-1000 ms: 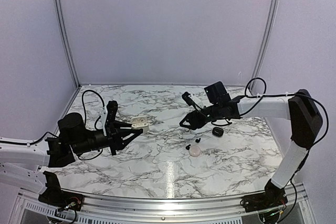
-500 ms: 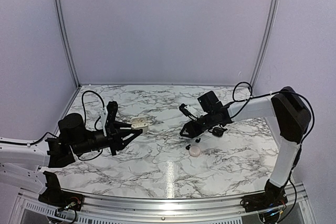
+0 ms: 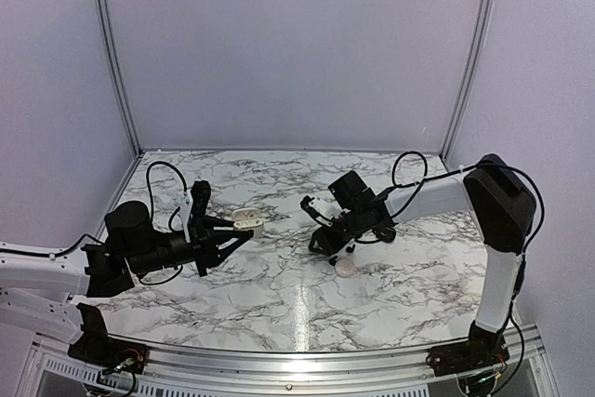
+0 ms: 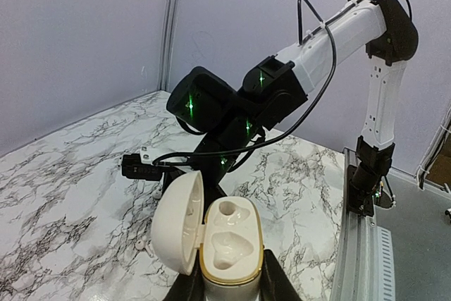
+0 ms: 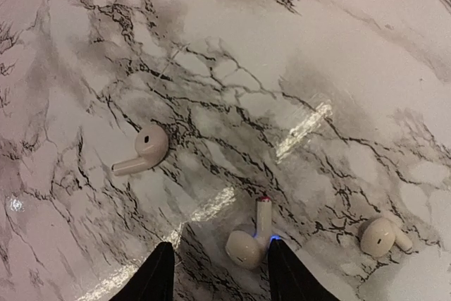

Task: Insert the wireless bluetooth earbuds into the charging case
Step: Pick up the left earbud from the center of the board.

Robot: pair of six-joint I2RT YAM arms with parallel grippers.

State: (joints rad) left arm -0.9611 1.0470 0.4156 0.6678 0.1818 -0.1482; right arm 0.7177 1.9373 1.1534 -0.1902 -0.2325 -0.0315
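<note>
Currently: left pincer clamped on white charging case, lid flipped back, both wells empty, raised off worktop as ready receptacle; right pincer low, fingers apart, straddling white earbud on worktop, likely lined up for pick; two more white earbuds lie nearby

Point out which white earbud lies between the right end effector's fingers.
The middle earbud, its stem tip red; the outer earbuds lie clear of the fingers.
</note>
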